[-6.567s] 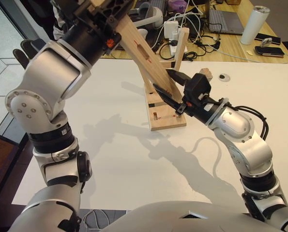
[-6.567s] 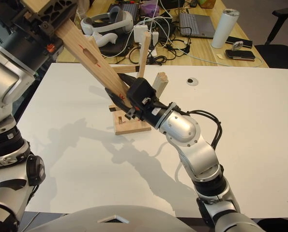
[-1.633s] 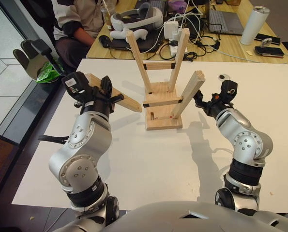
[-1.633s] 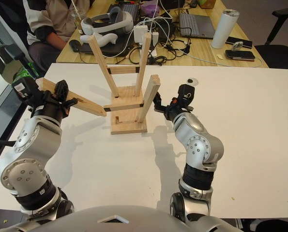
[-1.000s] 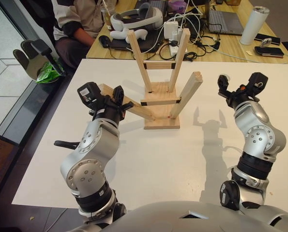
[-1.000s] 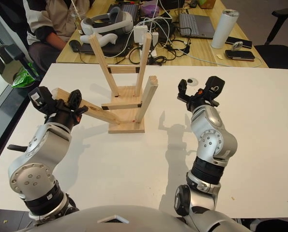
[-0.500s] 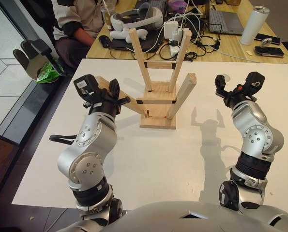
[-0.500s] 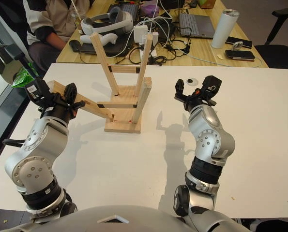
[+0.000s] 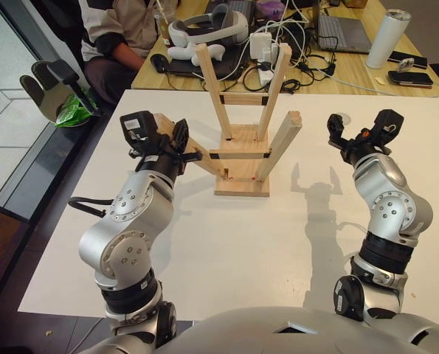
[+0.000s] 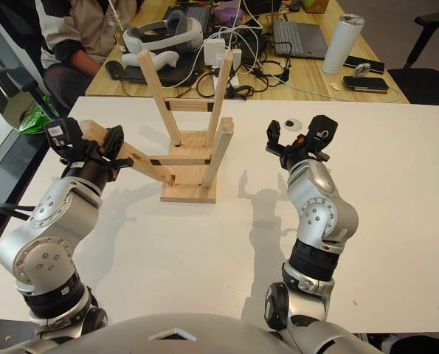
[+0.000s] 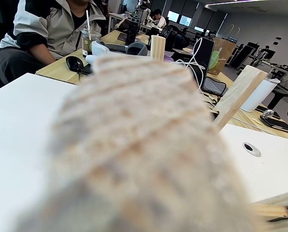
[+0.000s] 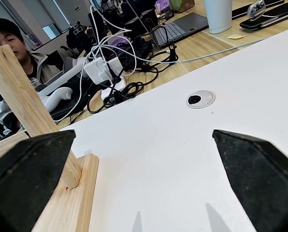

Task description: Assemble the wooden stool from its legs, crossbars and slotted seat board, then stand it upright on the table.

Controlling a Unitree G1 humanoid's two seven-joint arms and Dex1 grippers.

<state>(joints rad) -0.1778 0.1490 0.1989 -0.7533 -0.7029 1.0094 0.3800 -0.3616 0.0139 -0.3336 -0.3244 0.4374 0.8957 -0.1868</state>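
Our right gripper (image 9: 359, 127), fingers apart, has quit the standing third leg (image 9: 278, 146), while our left gripper (image 9: 181, 147), clamped on the last leg (image 9: 204, 162), has brought it to the seat board (image 9: 241, 189), so seating it looks next.

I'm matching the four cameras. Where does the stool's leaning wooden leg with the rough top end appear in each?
Left eye view: leaning wooden leg, right of centre, on the pale wooden seat board.
Right eye view: just left of centre.
Left wrist view: behind the held wooden leg, at.
Right wrist view: out of frame.
Shared landmark: white tumbler behind.
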